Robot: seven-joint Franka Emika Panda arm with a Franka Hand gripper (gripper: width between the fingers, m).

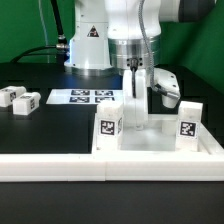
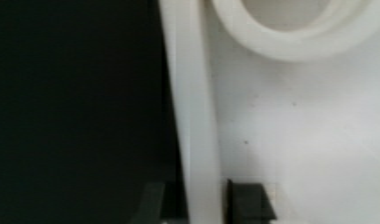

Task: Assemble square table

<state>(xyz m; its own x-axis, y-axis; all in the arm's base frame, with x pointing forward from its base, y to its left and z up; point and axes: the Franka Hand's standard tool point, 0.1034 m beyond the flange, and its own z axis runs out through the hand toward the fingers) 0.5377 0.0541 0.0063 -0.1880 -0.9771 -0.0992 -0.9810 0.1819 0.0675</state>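
The square table top is white, with black-white tags on its front side, and lies against the white fence at the front. My gripper reaches down onto its far rim. In the wrist view the raised rim runs between my two fingers, which press on it from both sides, so the gripper is shut on the rim. A round corner socket shows beside the rim. Two white tagged legs lie at the exterior view's left. Two other white legs stand at the top's front corners.
The marker board lies flat on the black table in front of the robot base. The fence runs along the front and turns up at the exterior view's right.
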